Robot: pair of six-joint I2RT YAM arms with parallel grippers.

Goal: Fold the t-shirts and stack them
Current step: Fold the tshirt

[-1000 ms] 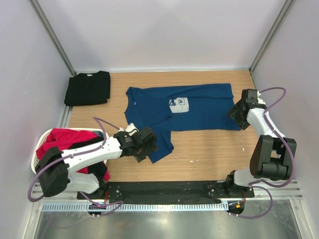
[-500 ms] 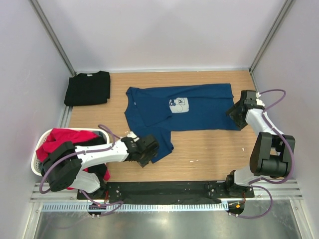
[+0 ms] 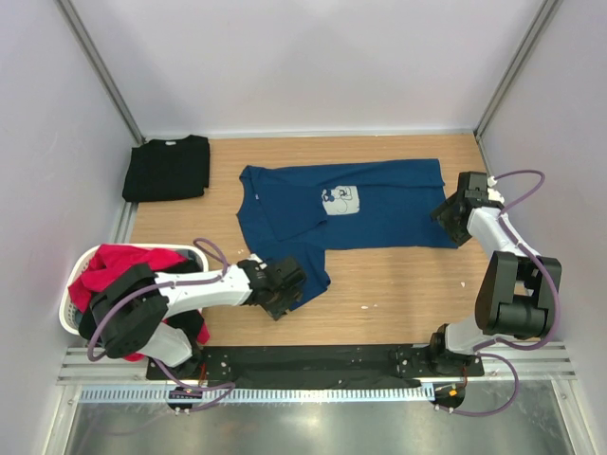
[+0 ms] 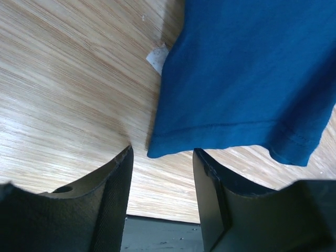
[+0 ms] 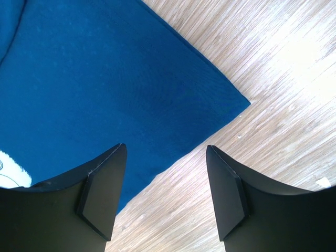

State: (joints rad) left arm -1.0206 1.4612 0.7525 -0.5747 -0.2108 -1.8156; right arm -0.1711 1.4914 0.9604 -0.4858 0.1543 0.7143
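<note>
Spread t-shirt point(image 3: 379, 213) on table point(image 3: 408, 284) centre, folded t-shirt point(image 3: 168, 168) far left (basket point(image 3: 66, 313) of t-shirts point(image 3: 119, 265) near left)

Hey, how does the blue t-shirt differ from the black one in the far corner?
The blue t-shirt lies spread out mid-table; the black t-shirt is folded into a compact square at the far left corner. The blue one carries a pale print; the black one looks plain. Both rest flat on the table.

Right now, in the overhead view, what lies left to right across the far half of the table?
folded black t-shirt → navy t-shirt → right gripper
</note>
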